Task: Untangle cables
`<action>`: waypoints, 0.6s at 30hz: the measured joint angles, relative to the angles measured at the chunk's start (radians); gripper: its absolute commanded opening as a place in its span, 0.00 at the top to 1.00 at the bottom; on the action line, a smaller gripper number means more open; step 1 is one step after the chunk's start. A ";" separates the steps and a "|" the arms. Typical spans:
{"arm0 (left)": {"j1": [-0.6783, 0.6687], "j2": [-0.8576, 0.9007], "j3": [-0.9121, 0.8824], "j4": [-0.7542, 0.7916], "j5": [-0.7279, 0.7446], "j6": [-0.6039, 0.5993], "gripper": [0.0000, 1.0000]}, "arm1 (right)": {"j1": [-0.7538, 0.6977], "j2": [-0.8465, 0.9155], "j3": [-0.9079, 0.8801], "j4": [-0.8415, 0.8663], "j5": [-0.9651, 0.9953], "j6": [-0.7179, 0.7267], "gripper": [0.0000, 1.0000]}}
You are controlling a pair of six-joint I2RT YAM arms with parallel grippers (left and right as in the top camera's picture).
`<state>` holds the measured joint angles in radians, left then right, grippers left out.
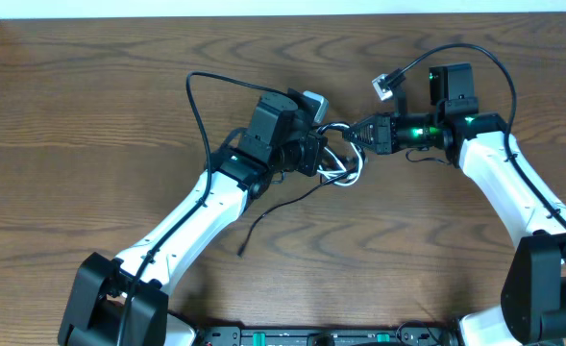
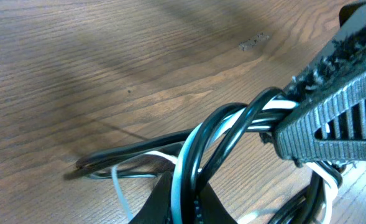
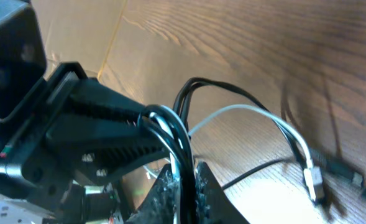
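You have the left gripper (image 1: 318, 154) and right gripper (image 1: 353, 133) both clenched on the tangled cables (image 2: 238, 118) near the frame's centre.

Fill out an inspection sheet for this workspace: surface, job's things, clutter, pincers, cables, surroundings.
Surface: brown wood-grain table.
Job's things: black cable and white cable, twisted into one cable bundle between the arms; a black tail trails toward the near edge.
Clutter: none; the small pale piece by the right arm is its wrist camera.
Pincers: left pincer shut on the cable bundle; right pincer shut on it too, tips close together.
Cables: thick black arm wires loop off both arms.
Surroundings: pale strip beyond the table's far edge.
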<state>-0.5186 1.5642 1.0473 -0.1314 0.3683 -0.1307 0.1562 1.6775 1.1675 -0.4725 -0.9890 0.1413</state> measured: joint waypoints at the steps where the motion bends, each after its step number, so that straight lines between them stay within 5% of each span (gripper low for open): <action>1: 0.002 0.000 0.000 0.000 0.000 -0.002 0.93 | 0.003 0.000 0.000 -0.006 0.007 0.000 0.99; 18: 0.073 0.000 -0.010 0.001 0.007 -0.199 0.93 | 0.148 -0.007 0.017 -0.163 0.200 -0.284 0.99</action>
<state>-0.4458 1.5646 1.0378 -0.1307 0.3752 -0.3298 0.3038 1.6703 1.1847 -0.6353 -0.7895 -0.1425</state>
